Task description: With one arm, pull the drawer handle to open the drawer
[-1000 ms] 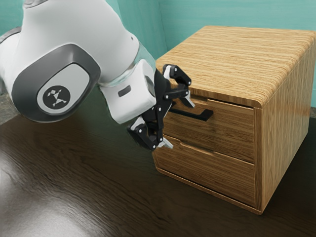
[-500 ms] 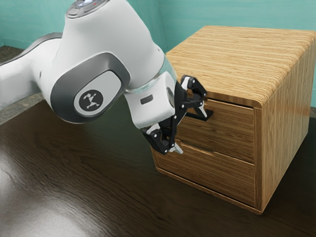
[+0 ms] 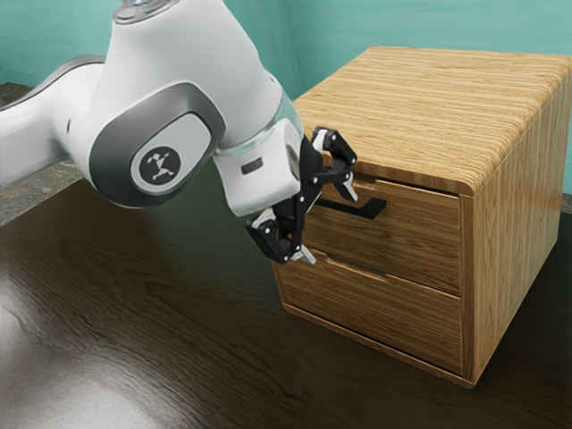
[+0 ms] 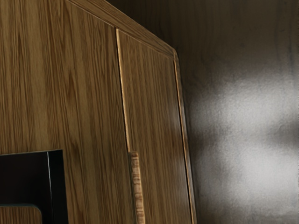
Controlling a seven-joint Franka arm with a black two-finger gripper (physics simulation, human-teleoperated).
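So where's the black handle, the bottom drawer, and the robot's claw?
black handle (image 3: 362, 210), exterior view, middle of its bar.
bottom drawer (image 3: 384, 308), exterior view, centre of its front panel.
gripper (image 3: 328, 225), exterior view, midway between its open fingertips.

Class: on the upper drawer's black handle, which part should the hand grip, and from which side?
Grip the handle at its bar's middle, coming straight at the front of the upper drawer. The bar runs level and stands off the wood, so one finger can pass above and one below; the open hand is spread that way.
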